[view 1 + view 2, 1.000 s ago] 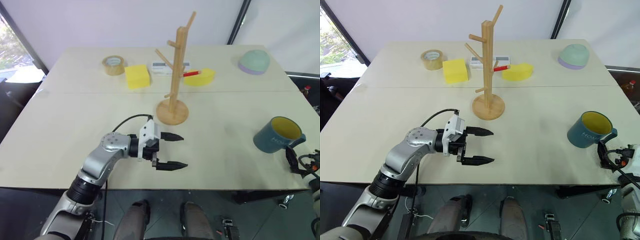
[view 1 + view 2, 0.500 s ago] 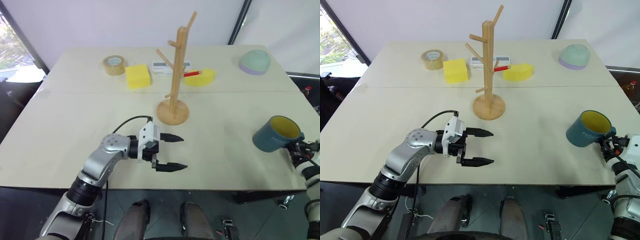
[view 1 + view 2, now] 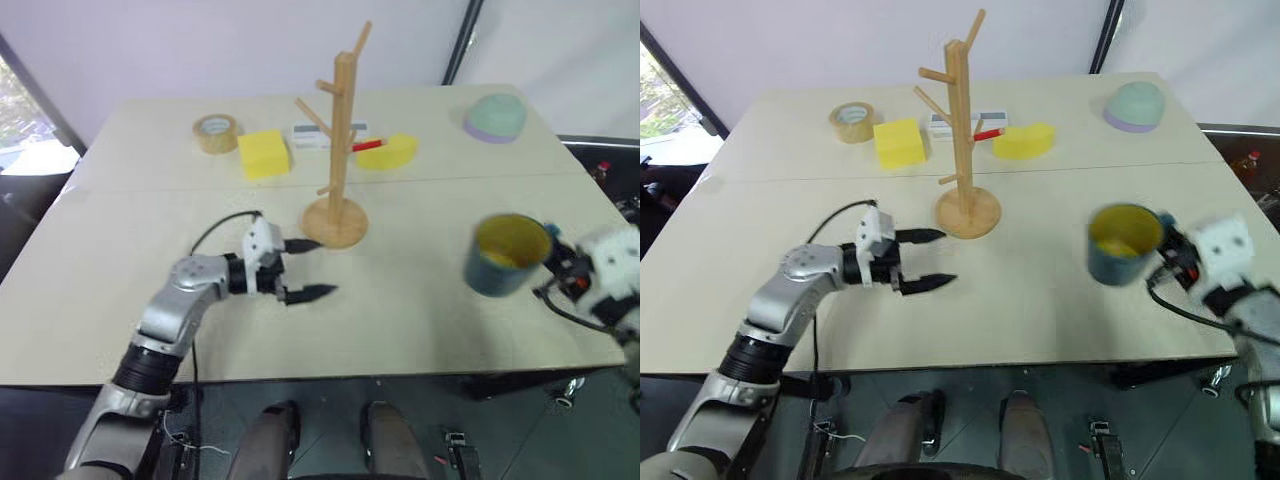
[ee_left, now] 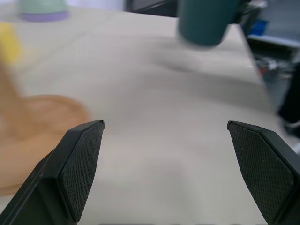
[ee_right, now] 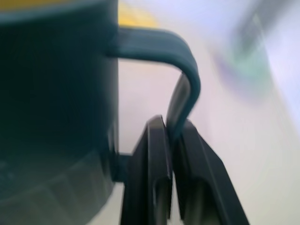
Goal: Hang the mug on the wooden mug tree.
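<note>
Teal mug (image 3: 1124,245) handle pinched in right gripper (image 5: 174,140) jaws, left gripper (image 3: 927,260) jaws open, empty

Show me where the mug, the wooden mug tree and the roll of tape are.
mug (image 3: 1118,262): right eye view, teal outer wall.
wooden mug tree (image 3: 960,110): right eye view, upright post.
roll of tape (image 3: 215,135): left eye view, outer side.

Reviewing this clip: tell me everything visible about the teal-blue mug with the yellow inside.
The teal-blue ceramic mug with a yellow inside has a smooth, glossy-looking body and one loop handle. The right gripper is shut on that handle, one black finger on each side of the loop. The mug is tipped so its open mouth shows the yellow interior to the head camera. It sits over the right part of the pale tabletop, right of the light-wood mug tree and apart from it. Whether it is clear of the table is hard to tell.
</note>
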`<action>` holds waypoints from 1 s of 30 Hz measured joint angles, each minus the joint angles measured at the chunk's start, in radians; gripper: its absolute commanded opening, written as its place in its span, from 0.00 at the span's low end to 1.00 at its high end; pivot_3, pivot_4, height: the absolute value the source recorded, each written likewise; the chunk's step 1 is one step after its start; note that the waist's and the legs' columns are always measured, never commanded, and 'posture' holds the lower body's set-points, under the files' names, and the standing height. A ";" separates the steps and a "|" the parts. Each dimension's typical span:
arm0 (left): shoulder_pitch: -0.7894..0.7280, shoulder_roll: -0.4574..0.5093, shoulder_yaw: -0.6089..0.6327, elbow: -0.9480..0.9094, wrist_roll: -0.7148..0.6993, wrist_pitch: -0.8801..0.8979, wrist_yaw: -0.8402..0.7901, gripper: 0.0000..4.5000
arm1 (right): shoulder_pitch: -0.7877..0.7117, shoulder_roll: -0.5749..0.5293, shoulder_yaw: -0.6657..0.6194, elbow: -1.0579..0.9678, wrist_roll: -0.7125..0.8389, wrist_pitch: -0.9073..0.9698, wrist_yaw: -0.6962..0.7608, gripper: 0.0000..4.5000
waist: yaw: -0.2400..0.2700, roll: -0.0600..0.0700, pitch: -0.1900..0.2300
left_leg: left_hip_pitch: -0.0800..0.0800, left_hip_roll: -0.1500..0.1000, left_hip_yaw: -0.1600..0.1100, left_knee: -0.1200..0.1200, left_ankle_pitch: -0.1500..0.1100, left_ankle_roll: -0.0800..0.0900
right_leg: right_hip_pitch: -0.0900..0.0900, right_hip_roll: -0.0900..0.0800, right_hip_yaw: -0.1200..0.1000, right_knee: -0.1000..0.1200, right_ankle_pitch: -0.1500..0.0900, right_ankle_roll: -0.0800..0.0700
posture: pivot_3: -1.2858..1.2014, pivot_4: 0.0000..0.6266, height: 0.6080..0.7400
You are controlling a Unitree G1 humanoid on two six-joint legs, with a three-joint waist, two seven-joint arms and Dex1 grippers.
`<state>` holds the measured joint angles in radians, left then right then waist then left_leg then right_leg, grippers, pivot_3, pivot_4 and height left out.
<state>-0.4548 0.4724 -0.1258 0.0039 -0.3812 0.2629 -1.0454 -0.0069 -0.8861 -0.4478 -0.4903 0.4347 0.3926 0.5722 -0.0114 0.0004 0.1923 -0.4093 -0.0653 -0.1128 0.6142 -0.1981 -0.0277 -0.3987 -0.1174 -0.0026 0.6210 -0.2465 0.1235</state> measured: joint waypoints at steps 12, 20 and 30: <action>-0.045 0.021 0.108 0.020 -0.087 0.026 -0.025 1.00 | -0.733 -0.073 0.520 0.295 -0.109 0.199 0.146 0.01 | -0.001 -0.005 0.002 | -0.019 -0.007 0.000 -0.001 0.000 0.000 | -0.015 -0.004 0.000 -0.007 0.007 0.005 | 0.52 0.24 1.00; 0.010 0.036 0.128 -0.051 -0.108 0.057 0.004 1.00 | -0.866 0.031 0.625 0.600 -0.227 -0.037 0.331 0.01 | -0.004 -0.005 0.002 | -0.018 -0.007 0.002 -0.001 0.001 -0.001 | -0.016 -0.001 -0.001 -0.004 0.007 0.006 | 0.52 0.24 1.00; 0.059 0.048 0.153 -0.114 -0.113 0.079 0.044 1.00 | -0.958 0.127 0.636 0.734 -0.301 -0.149 0.421 0.01 | -0.004 -0.005 0.002 | -0.016 -0.007 0.002 0.000 0.003 -0.004 | -0.016 -0.001 0.000 0.000 0.008 0.006 | 0.52 0.24 1.00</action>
<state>-0.3961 0.5202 0.0271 -0.1100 -0.4939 0.3417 -1.0013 -0.9645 -0.7590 0.1882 0.2433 0.1334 0.2435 0.9932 -0.0154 -0.0044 0.1948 -0.4256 -0.0718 -0.1112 0.6147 -0.1954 -0.0317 -0.4143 -0.1181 -0.0028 0.6206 -0.2386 0.1290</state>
